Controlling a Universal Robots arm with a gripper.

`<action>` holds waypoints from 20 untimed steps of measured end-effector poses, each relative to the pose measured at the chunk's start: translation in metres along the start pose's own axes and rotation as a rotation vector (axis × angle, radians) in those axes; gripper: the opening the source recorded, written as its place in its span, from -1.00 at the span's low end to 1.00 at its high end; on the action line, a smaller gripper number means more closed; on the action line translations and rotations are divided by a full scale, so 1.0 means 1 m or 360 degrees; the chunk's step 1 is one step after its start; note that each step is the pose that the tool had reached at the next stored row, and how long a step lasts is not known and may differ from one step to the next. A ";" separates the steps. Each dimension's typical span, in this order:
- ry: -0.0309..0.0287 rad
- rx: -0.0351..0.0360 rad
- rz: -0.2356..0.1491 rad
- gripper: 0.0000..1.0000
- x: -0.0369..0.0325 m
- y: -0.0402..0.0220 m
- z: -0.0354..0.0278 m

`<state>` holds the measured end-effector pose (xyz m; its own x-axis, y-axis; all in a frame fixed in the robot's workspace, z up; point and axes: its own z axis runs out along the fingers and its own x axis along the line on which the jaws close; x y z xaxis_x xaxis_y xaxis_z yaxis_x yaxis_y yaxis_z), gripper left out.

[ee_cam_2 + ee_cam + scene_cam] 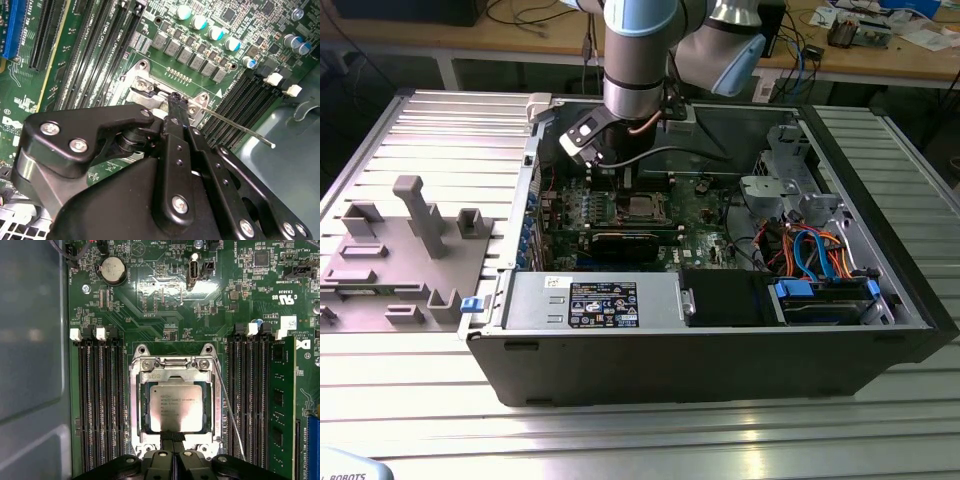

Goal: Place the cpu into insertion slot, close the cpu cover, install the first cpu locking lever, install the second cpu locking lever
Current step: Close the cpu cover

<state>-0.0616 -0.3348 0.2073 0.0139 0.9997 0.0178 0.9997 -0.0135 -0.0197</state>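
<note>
Tool [172,435], tips pressed together, meets the edge of the cpu cover [137,405] closed over the cpu [176,407]; a locking lever [230,412] lies just beside it, running roughly along the memory slots [250,405]

Silver-grey robot arm [638,60] with pale-blue joint caps [735,65], a copper-coloured cable [645,125] and a black gripper [176,100] studded with silver screws [180,204].

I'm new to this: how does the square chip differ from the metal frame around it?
The cpu is a solid square with a pale tan face; the cpu cover is a brighter silvery frame with a square window. The cpu cover is larger and lies around the cpu, which shows through that window. Both are square, metallic and flat on the green board.
</note>
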 end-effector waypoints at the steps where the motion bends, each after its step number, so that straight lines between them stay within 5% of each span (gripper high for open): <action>1: -0.00001 0.0000 0.0000 -0.79 0.0000 -0.0005 0.0008; 11: -0.00006 0.0000 0.0000 -0.79 -0.0001 -0.0007 0.0051; 15: 0.00048 -0.0001 0.0000 -0.79 0.0002 -0.0004 -0.0008; 18: 0.00244 0.0002 0.0000 -0.79 0.0001 0.0035 -0.0031; 20: 0.00516 0.0012 -0.0001 -0.79 -0.0002 0.0105 -0.0033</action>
<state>-0.0511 -0.3352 0.2104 0.0142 0.9986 0.0502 0.9995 -0.0128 -0.0274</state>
